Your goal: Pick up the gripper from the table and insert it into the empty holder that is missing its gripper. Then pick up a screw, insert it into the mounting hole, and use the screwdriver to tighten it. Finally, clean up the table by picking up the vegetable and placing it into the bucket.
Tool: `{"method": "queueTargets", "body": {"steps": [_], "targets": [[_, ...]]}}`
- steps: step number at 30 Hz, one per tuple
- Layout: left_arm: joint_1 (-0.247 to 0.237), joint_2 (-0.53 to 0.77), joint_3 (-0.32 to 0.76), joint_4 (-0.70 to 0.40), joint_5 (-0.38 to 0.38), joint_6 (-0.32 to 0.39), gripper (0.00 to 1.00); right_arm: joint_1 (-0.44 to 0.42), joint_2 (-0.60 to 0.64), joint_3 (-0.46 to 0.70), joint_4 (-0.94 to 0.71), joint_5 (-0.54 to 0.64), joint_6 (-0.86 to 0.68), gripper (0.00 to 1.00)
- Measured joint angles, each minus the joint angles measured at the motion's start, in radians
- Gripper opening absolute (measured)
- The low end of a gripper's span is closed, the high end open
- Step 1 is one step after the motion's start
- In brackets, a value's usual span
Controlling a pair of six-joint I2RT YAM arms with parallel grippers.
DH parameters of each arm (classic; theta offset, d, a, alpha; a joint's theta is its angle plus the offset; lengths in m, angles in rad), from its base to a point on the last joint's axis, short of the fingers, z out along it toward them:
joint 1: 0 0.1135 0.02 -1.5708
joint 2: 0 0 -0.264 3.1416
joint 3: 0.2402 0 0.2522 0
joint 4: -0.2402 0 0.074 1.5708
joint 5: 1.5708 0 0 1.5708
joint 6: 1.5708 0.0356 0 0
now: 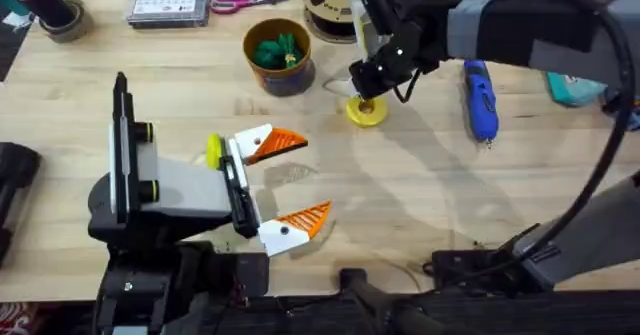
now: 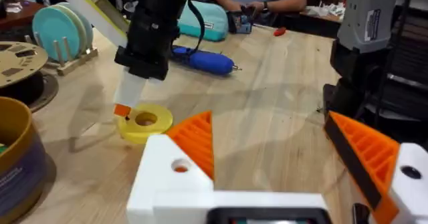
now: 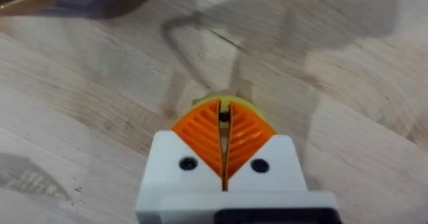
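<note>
My left gripper lies open near the table's front. Each of its white holders carries an orange ribbed gripper pad, and an empty mounting hole shows in one holder's face. The right gripper reaches across the middle and stands tip-down on a yellow ring-shaped disc. It is shut, with a small dark screw pinched at its tips. The blue screwdriver lies to the right of the disc. The green vegetable sits inside the bucket at the back.
A brown filament spool stands behind the disc. Scissors, a grey calendar box and a tape roll line the far edge. Teal plates stand in a rack. A teal pouch lies at the right.
</note>
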Motion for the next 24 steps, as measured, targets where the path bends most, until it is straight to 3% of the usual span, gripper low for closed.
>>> {"method": "queueTargets", "body": {"steps": [8, 16, 24], "targets": [[0.0, 0.0, 0.0, 0.0, 0.0, 0.0, 0.985, 0.0, -0.046, 0.091, -0.115, 0.0, 0.0, 0.006], [0.0, 0.0, 0.0, 0.0, 0.0, 0.0, 0.985, 0.0, -0.186, 0.348, -0.38, 0.0, -0.027, 0.006], [0.0, 0.0, 0.0, 0.0, 0.0, 0.0, 0.987, 0.0, -0.212, 0.568, -0.624, 0.0, -0.063, 0.006]]}}
